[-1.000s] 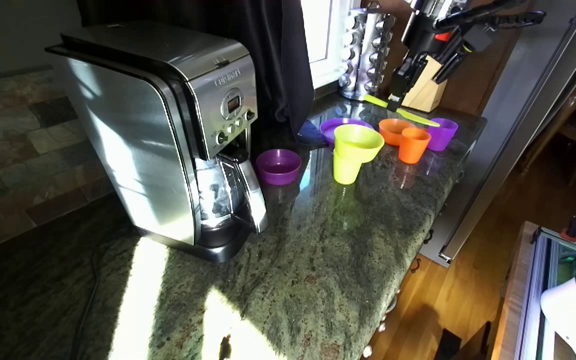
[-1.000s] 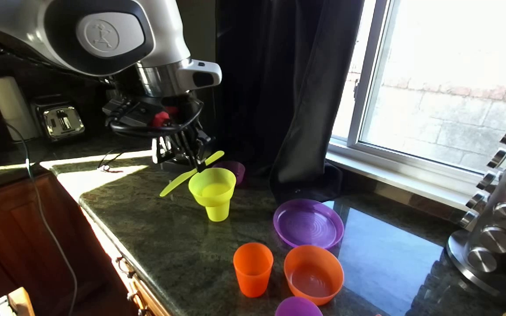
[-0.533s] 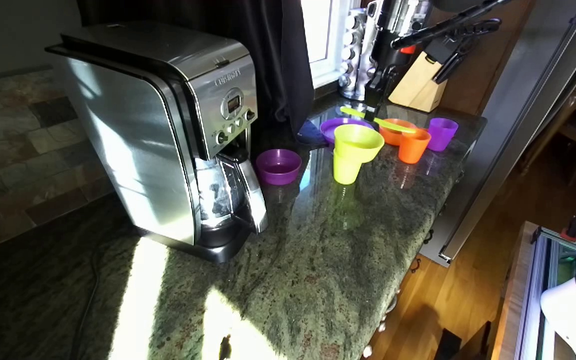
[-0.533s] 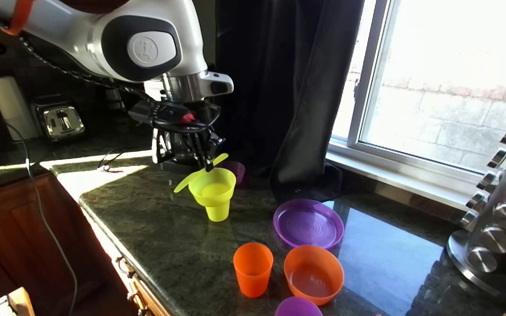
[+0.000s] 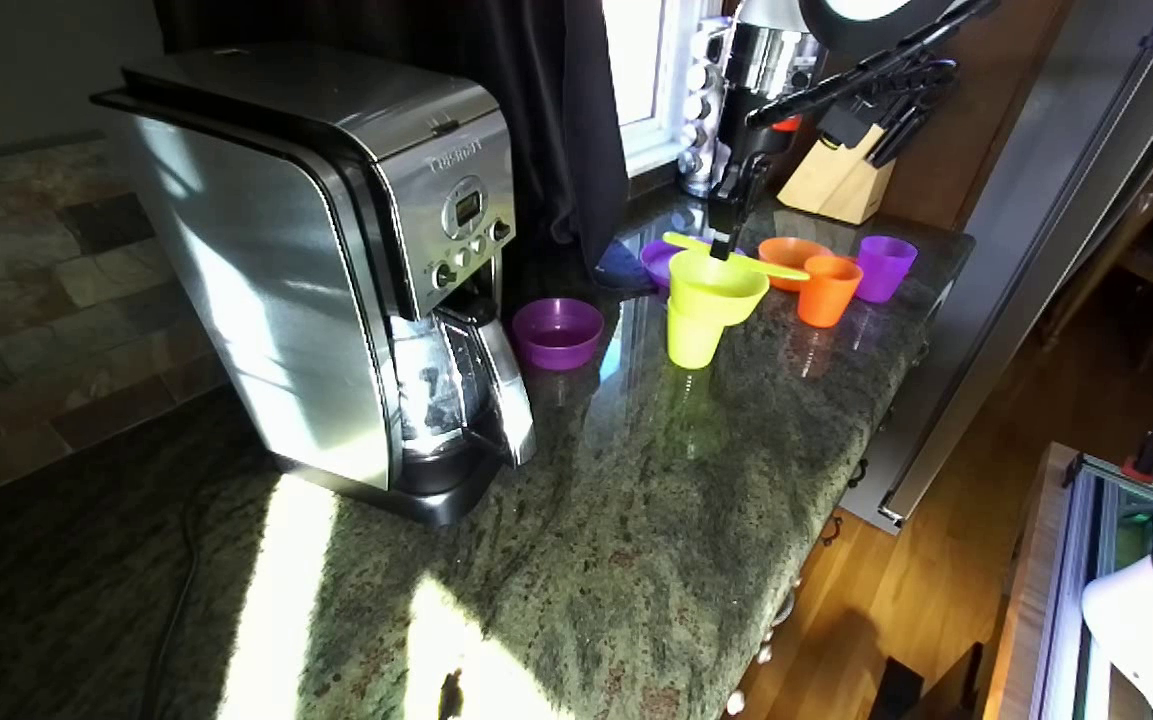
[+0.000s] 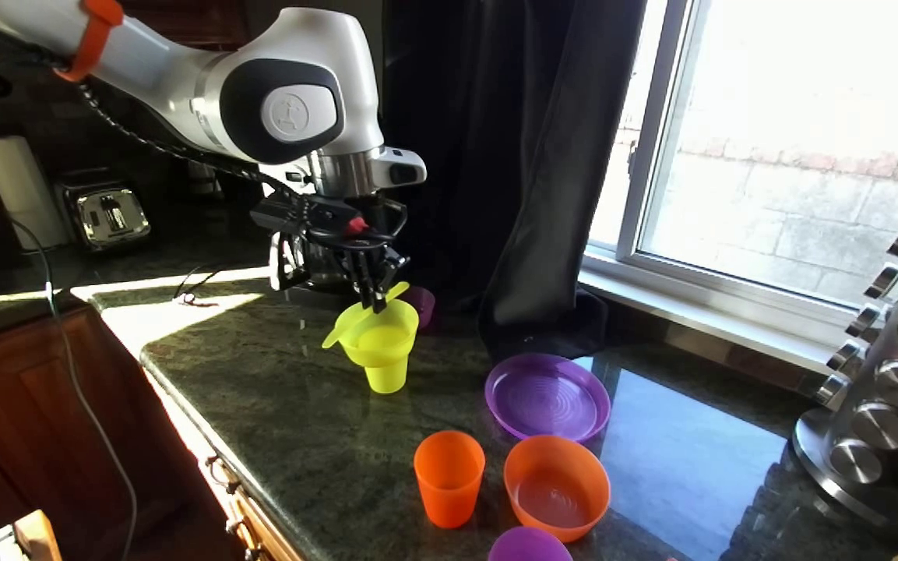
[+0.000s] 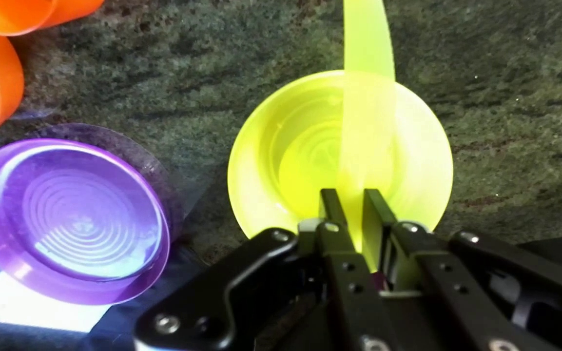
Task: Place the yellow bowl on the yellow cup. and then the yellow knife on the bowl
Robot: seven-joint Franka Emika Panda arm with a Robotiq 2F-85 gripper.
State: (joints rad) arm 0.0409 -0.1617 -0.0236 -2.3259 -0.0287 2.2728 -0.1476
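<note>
One yellow bowl sits on top of the yellow cup, the pair upright on the dark stone desk, right of centre in an exterior view. Across the bowl's mouth, both ends reaching past the rim, runs the yellow knife; I cannot tell whether it touches the rim. The hand is narrow, its two fingers holding the knife between them; they come in from the bottom of the wrist view, and the knife runs up and out at the top edge. The purple dish lies at the left of that frame, apart from the bowl. In an exterior view the white arm enters from the upper left. Low in that frame the orange cup and the orange bowl stand side by side, with the purple cup cut off by the lower edge. The spice rack stands at the right edge, and the window fills the upper right. In an exterior view the coffee maker takes up the left, with a purple bowl just to its right and the knife block at the upper right.
</note>
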